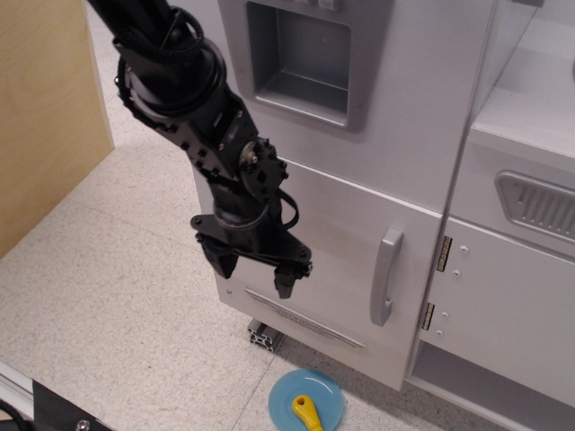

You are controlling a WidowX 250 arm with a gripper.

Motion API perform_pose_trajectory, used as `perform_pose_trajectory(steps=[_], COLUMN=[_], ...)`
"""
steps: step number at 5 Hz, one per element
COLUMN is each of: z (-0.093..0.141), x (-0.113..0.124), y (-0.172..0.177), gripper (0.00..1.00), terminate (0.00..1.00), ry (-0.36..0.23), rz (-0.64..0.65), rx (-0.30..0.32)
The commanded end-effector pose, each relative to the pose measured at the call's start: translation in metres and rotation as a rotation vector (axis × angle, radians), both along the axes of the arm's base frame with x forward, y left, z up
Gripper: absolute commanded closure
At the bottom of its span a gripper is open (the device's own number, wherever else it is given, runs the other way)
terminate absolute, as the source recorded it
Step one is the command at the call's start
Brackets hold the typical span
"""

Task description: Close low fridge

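Observation.image view: end effector (254, 270) hangs with fingers spread wide, holding nothing, in front of the low fridge (328, 260) door's left part. Door looks flush shut, grey handle (384, 276) off to the right.

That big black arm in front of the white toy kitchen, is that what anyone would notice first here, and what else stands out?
Yes: the black robot arm reaches down from the upper left, its gripper open and empty in front of the low fridge. The fridge's white door looks shut, its curved grey handle on the right side. On the floor below lies a small blue plate with a yellow piece on it.
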State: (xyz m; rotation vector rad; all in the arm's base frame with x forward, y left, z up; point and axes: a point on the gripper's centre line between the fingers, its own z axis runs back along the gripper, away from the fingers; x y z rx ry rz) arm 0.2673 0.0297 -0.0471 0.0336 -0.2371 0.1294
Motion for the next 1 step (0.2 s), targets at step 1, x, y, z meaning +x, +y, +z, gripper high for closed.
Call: perform_pose_trajectory(steps=[1], z=[0.0149], x=[0.0109], y=[0.0042], gripper=[0.0], terminate=[1.0], ry=[-0.056], rz=[0.005], rx=[0.006])
